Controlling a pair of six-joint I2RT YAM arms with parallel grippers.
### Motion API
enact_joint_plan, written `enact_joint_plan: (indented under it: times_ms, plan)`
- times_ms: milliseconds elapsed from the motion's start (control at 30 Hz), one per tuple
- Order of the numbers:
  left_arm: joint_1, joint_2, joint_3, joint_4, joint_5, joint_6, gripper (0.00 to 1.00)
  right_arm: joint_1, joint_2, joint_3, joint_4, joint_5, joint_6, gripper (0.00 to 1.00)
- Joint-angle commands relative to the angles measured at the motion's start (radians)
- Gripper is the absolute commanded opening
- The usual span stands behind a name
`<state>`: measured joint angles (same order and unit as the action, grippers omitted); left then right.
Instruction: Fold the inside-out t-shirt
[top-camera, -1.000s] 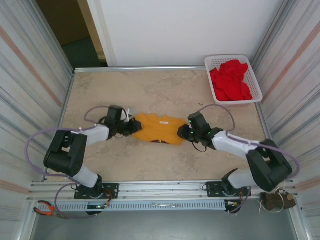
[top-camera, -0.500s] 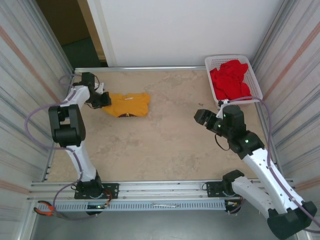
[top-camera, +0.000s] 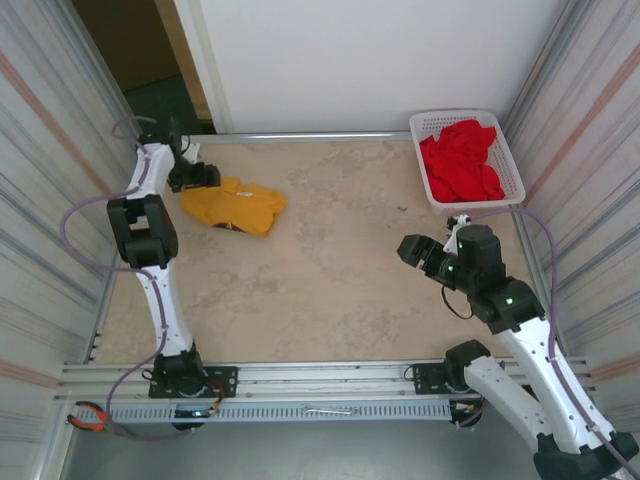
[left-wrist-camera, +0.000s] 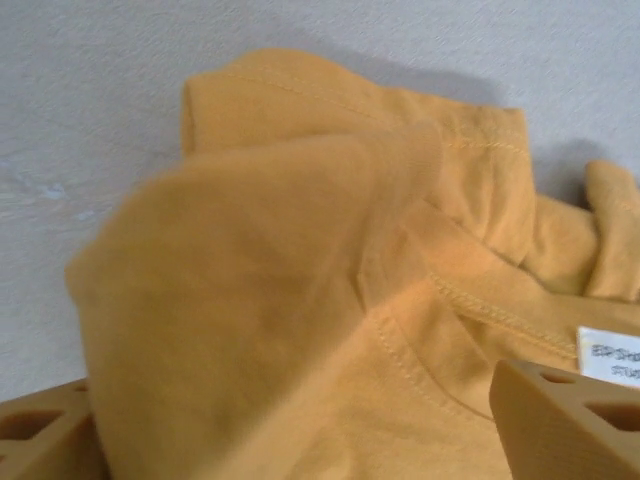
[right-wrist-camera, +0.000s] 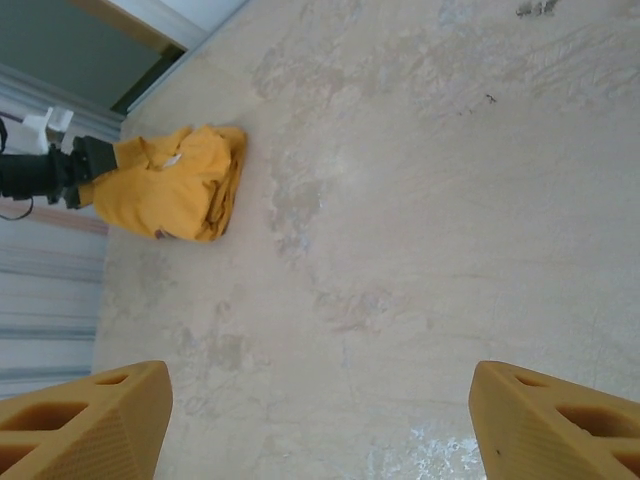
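The left gripper (top-camera: 208, 178), jaws released, touches the edge of the bundled t-shirt (top-camera: 235, 205), the right gripper (top-camera: 411, 250) open and empty well away; folding looks about done.

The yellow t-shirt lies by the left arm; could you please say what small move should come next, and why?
Probably draw the left end effector back off the t-shirt: its fingers stand apart, and the cloth rests in a heap on the table.

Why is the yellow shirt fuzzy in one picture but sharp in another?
Left wrist view: the shirt sits close, so its near fold blurs while the back seams look sharp. Right wrist view: it lies farther off, crisp; glare on the table.
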<state>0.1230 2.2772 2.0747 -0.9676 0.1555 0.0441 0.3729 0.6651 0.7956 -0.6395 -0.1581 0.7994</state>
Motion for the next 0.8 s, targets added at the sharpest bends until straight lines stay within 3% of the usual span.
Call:
enact_joint_plan:
  times_ms: [0,233,333,467,600,767]
  plan:
    - [0.016,-0.079,-0.010,-0.010,-0.090,-0.064,0.92,-0.010,-0.002,0.004,-0.025,-0.006,-0.016,0.83]
    - [0.030,-0.340,-0.176,0.123,-0.096,-0.198,0.95,-0.015,0.023,0.020,-0.011,0.014,-0.020,0.97]
    - [0.025,-0.458,-0.292,0.196,-0.045,-0.254,0.99,-0.015,0.051,0.035,-0.003,0.021,-0.019,0.99]
    - [0.008,-0.587,-0.499,0.387,0.101,-0.323,0.99,-0.014,0.083,0.056,0.000,0.030,-0.019,0.99]
    - [-0.020,-0.575,-0.635,0.542,0.188,-0.385,0.99,-0.014,0.076,0.044,0.014,0.031,-0.012,0.99]
    - [-0.011,-0.473,-0.690,0.629,0.167,-0.438,0.99,-0.014,0.035,0.030,-0.021,0.044,-0.009,0.99]
